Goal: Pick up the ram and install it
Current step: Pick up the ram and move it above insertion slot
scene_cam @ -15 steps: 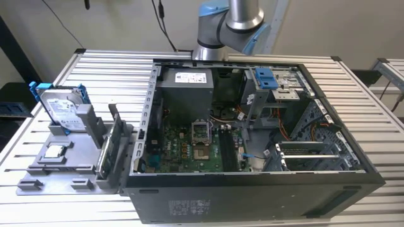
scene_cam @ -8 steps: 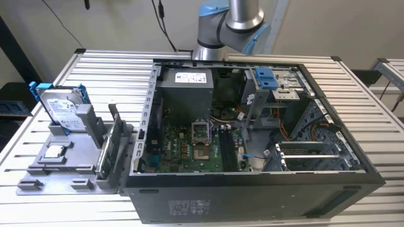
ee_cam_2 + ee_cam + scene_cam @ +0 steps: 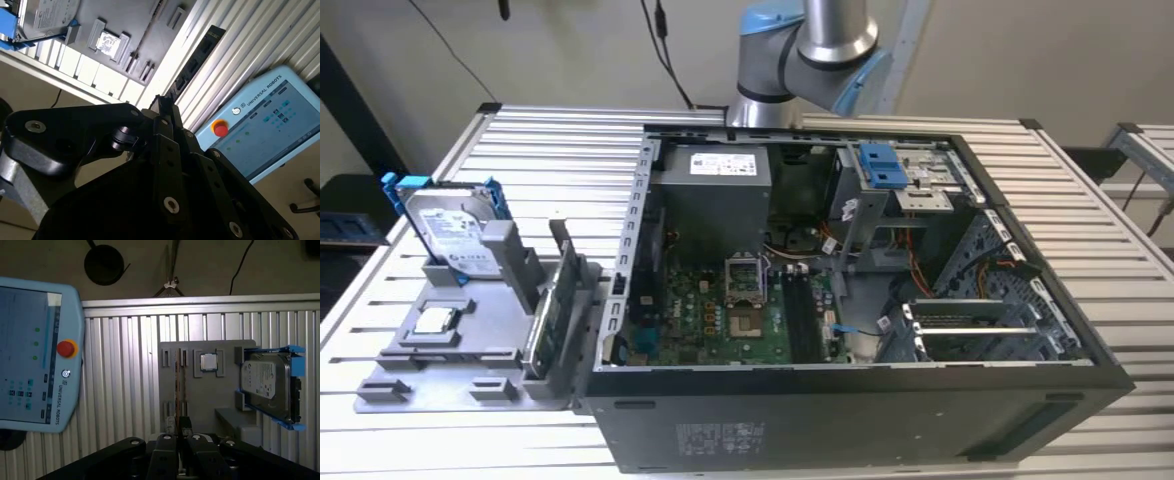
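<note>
The gripper [image 3: 178, 424] hangs over the slatted table [image 3: 125, 365], well apart from everything on it; it is nearly closed. Straight ahead of it in the first wrist view, the ram [image 3: 179, 380] shows edge-on against the grey holder [image 3: 200, 400], gripped but not installed. Beyond the ram, the holder carries the CPU chip [image 3: 208, 362] and then the blue-framed hard drive [image 3: 267, 385]. The teach pendant [image 3: 35, 355] is on the ram's opposite side, and the open computer case [image 3: 854, 430] stands just beside the holder.
</note>
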`<state>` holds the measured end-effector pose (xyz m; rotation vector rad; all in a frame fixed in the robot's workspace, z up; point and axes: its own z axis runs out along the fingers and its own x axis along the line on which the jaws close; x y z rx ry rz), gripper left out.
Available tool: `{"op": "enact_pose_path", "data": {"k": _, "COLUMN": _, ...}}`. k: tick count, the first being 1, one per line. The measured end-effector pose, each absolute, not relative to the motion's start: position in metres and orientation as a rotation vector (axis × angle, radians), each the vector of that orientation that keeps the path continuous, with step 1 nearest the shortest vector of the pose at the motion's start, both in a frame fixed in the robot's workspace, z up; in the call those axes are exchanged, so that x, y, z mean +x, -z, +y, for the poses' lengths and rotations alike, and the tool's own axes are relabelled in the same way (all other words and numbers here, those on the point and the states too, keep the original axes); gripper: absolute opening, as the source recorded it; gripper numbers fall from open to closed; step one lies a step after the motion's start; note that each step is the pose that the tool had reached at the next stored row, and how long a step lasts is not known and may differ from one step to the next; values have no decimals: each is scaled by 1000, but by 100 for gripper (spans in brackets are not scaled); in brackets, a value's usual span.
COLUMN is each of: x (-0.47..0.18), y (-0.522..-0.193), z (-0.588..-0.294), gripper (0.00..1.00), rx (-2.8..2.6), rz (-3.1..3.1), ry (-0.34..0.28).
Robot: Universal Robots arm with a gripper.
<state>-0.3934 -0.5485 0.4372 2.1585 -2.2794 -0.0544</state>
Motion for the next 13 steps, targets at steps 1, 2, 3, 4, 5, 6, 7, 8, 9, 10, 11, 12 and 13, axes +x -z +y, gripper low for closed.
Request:
{"op": "enact_pose_path", "data": {"k": 1, "x": -393, "y": -437, "z": -549, "gripper": 14, "rx": 2159, "rz": -2280, "ry": 54}}
{"op": "enact_pose_path", "data": {"k": 2, "x": -392, "y": -437, "z": -549, "gripper": 14, "rx": 2159, "rz": -2280, "ry": 54}}
{"op": "enact_pose_path", "data": {"k": 3, "x": -391, "y": -437, "z": -549, "gripper": 14, "rx": 2159, "rz": -2279, "ry": 54}}
{"op": "enact_pose_path", "data": {"k": 4, "x": -390, "y": -437, "z": -549, "gripper": 14, "rx": 2159, "rz": -2280, "ry": 54}}
{"op": "enact_pose_path", "data": {"k": 5, "x": -389, "y": -437, "z": -549, "gripper": 14, "rx": 2159, "rz": -2280, "ry": 54}}
{"op": "enact_pose_path", "data": {"k": 6, "x": -387, "y": -437, "z": -549, "gripper": 14, "rx": 2159, "rz": -2280, "ry": 54}}
{"op": "enact_pose_path", "data": {"k": 7, "x": -386, "y": -437, "z": -549, "gripper": 14, "rx": 2159, "rz": -2280, "ry": 54}}
{"op": "enact_pose_path", "data": {"k": 8, "x": -384, "y": -437, "z": -549, "gripper": 14, "rx": 2159, "rz": -2280, "ry": 54}}
{"op": "enact_pose_path", "data": {"k": 9, "x": -383, "y": -437, "z": -549, "gripper": 14, "rx": 2159, "rz": -2280, "ry": 54}}
{"op": "enact_pose_path", "data": {"k": 10, "x": -381, "y": -437, "z": -549, "gripper": 14, "rx": 2159, "rz": -2280, "ry": 54}}
{"op": "enact_pose_path", "data": {"k": 11, "x": -379, "y": -437, "z": -549, "gripper": 14, "rx": 2159, "rz": -2280, "ry": 54}}
{"op": "enact_pose_path", "data": {"k": 12, "x": -378, "y": -437, "z": -549, "gripper": 14, "rx": 2159, "rz": -2280, "ry": 54}}
{"op": "enact_pose_path", "data": {"k": 13, "x": -376, "y": -437, "z": -549, "gripper": 14, "rx": 2159, "rz": -2280, "ry": 54}}
